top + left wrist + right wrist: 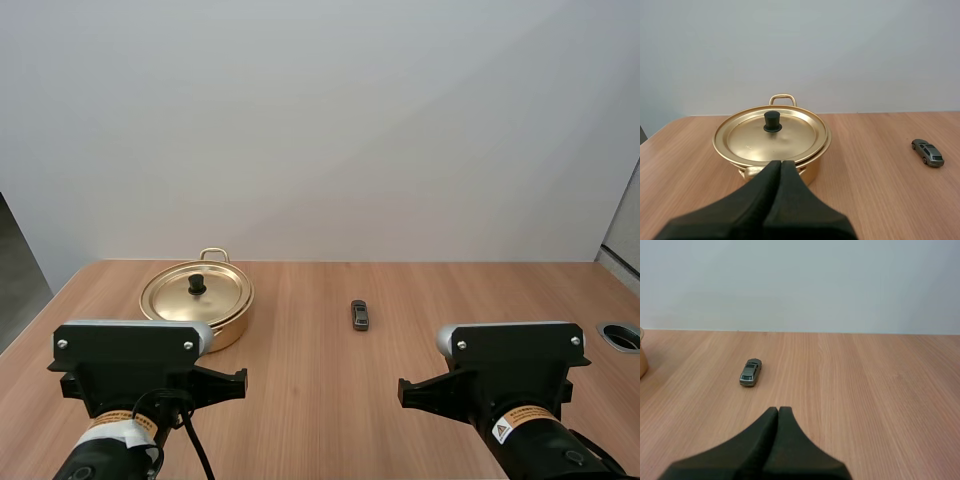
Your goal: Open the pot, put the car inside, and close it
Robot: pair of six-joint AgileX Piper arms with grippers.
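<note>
High view: the small grey car [359,314] lies on the wooden table [470,290] near its middle, its long axis running from the arms' side toward the far wall. In the right wrist view the car [750,372] leans slightly off that line. Which end is its front I cannot tell.

The golden pot [196,305] stands to the car's left, well apart from it, with its lid [195,292] seated flat and the black knob [198,284] upright at the centre. One loop handle [214,253] shows at the pot's far side. Bare wood lies between the car and the pot and between the car and both arms.

The left arm [130,365] and the right arm [512,368] sit low at the near edge, both aimed forward. The left gripper [780,164] points at the pot's near wall, fingers pressed together into one dark wedge, holding nothing. The right gripper [778,410] points just right of the car, fingers likewise together and holding nothing.
</note>
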